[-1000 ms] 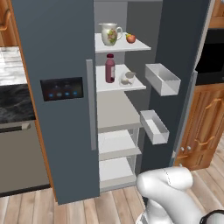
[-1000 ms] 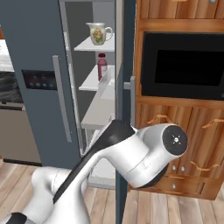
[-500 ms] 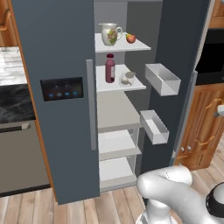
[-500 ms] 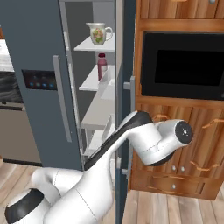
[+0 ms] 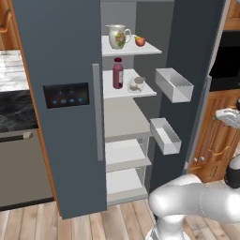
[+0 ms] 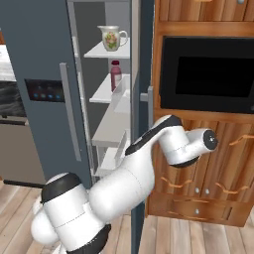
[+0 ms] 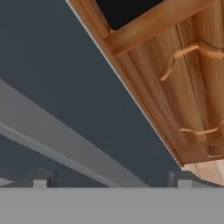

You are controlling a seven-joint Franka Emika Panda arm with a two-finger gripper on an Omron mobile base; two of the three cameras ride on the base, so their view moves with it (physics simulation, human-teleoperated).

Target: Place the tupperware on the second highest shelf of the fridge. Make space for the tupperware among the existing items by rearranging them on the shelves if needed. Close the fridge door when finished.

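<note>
On the second-highest shelf (image 5: 124, 89) of the fridge (image 5: 61, 108), the tupperware (image 5: 136, 84) sits at the right edge beside the dark red bottle (image 5: 118, 73). Above stand the pitcher (image 5: 117, 36) and apple (image 5: 139, 41). Fridge door (image 5: 194, 61) is open; the gripper's (image 7: 109, 181) tips are spread apart, empty, facing the door's grey handle (image 7: 52, 138).

A home kitchen — a tall slate-grey fridge (image 5: 70, 93) fills the frame's centre, a built-in black oven (image 6: 206, 74) sits in wooden cabinets (image 6: 213, 173) at right, a marble counter (image 5: 14, 70) at left — plank floor below.
</note>
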